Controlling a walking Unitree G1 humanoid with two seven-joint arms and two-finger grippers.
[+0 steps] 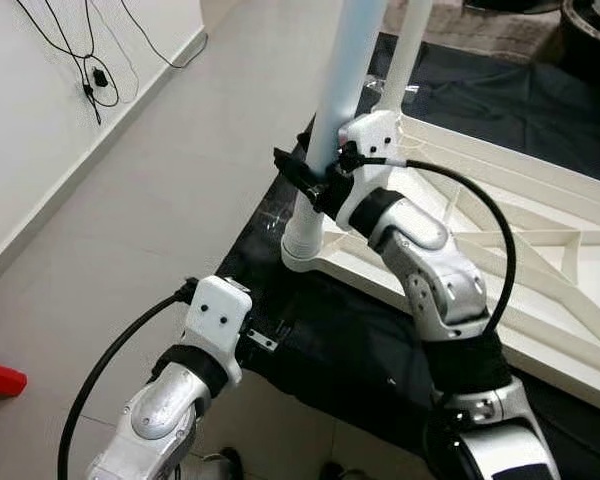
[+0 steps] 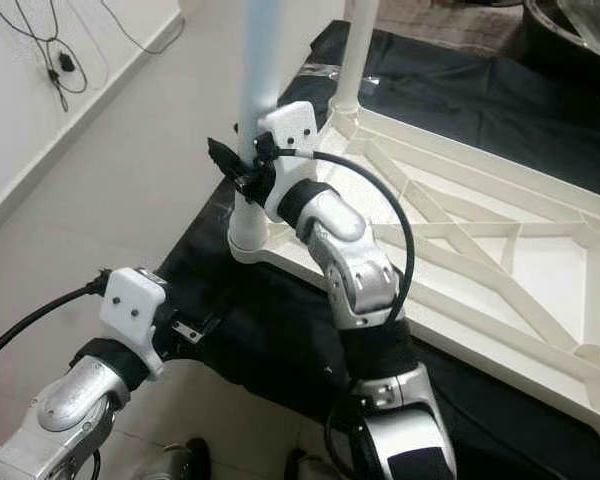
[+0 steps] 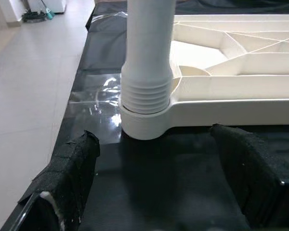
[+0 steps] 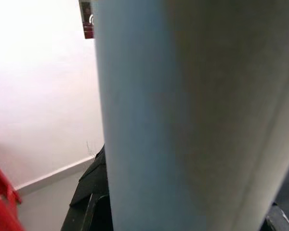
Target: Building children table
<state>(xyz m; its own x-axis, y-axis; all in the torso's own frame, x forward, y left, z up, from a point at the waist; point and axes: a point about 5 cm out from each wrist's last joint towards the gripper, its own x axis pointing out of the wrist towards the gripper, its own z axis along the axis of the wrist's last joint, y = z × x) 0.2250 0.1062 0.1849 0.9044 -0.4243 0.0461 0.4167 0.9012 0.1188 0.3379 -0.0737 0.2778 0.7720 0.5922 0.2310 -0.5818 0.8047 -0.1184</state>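
Left eye view, right claw (image 1: 315, 180) pinching table leg (image 1: 342, 90), left claw (image 3: 159, 178) spread.

table frame (image 1: 540, 250) on cloth (image 1: 340, 340), leg (image 1: 345, 90) upright

I count one upturned tabletop (image 1: 540, 250), two upright table legs (image 1: 342, 90) (image 1: 405, 50), one black cloth (image 1: 350, 340), my two grippers (image 1: 305, 178) (image 1: 265, 335).

Bright even light, close pole blurred
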